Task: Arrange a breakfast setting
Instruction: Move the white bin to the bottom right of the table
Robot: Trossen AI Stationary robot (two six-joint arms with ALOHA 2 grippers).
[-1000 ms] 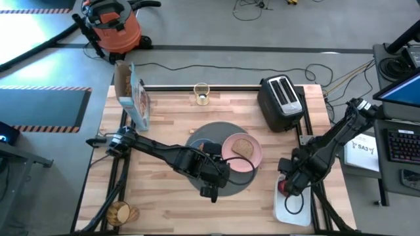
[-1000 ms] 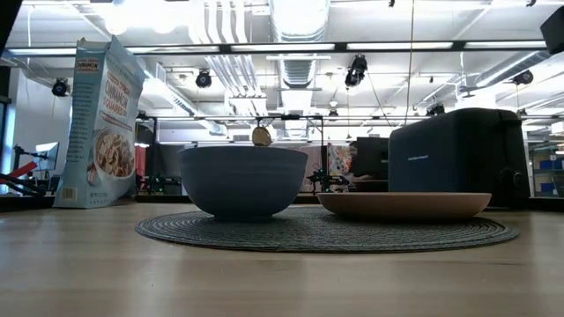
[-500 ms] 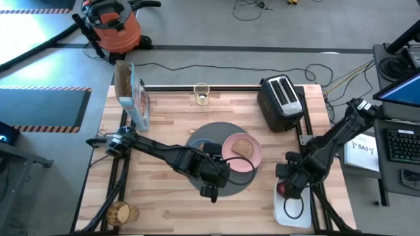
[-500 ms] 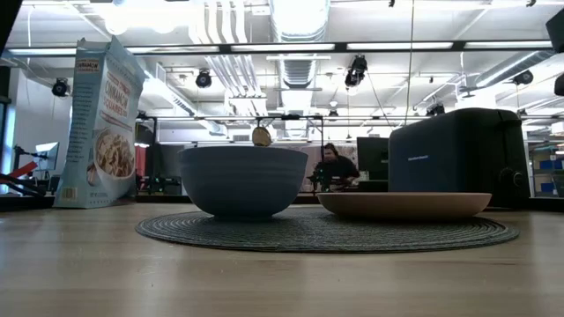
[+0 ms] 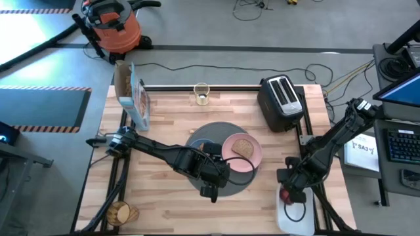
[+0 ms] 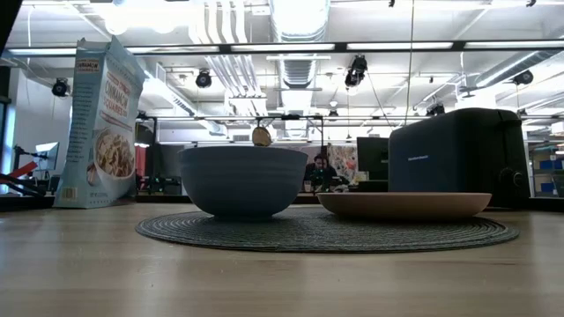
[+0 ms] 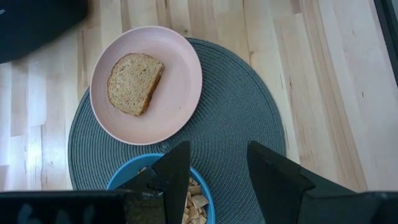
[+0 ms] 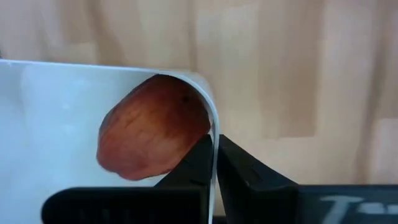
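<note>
Apple [image 8: 152, 127] in tray [image 8: 50, 118] corner, touching right tool [image 8: 214, 163] pinched shut on tray rim, left tool [image 7: 214, 171] open, empty, above mat [image 7: 242, 112], bowl [image 7: 127, 177] at its 10 o'clock.

mat [image 7: 242, 118]: woven, matt | table [image 5: 164, 118]: pale wood | tray [image 8: 50, 106]: smooth white plastic

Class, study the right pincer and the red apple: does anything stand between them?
Yes, the rim of the white tray. The right pincer is shut on that rim, while the red apple lies just inside it. The left pincer hangs open above the grey mat.
</note>
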